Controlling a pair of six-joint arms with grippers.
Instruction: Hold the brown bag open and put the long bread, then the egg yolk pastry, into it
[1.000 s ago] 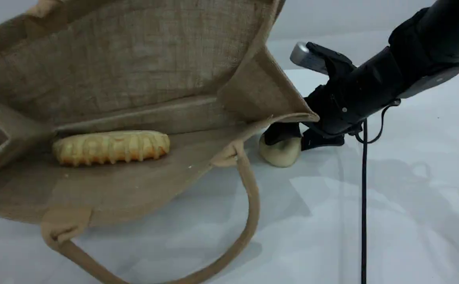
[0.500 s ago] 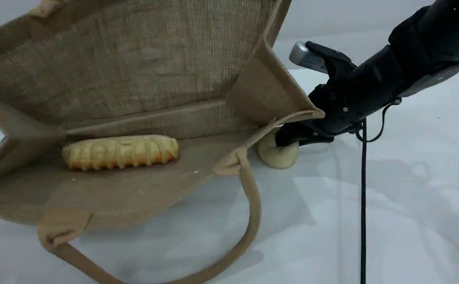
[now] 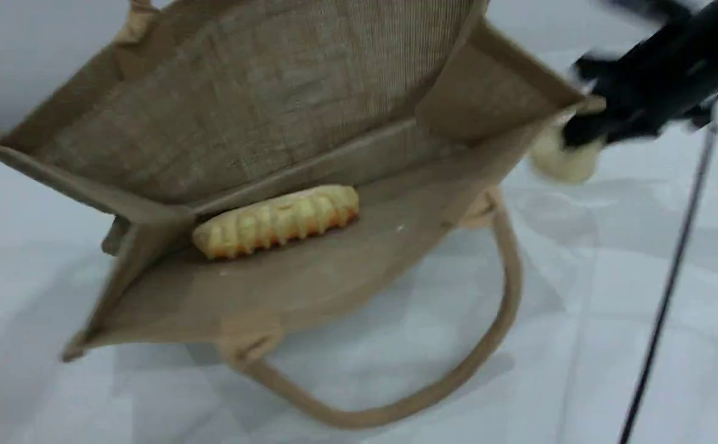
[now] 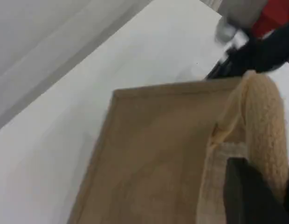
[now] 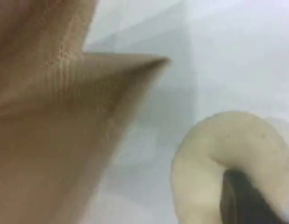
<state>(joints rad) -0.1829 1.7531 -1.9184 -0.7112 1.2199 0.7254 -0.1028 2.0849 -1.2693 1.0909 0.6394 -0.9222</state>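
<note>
One item is packed: the long bread (image 3: 277, 221) lies inside the brown bag (image 3: 260, 111). The left end effector (image 4: 256, 196) is clamped on a handle (image 4: 263, 126), propping the mouth open. Just right of the bag's rim, the right end effector (image 3: 581, 139) has closed on the egg yolk pastry (image 3: 559, 161), lifted clear of the desk (image 3: 581, 308), probably for insertion.

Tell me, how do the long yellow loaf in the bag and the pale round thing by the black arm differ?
The long bread is stretched out, golden with orange-brown ridges; the egg yolk pastry is small, round and pale cream. The bread lies inside the brown bag, untouched; the pastry is outside, off the bag's right corner, gripped by the right gripper. Both look like baked goods.
</note>
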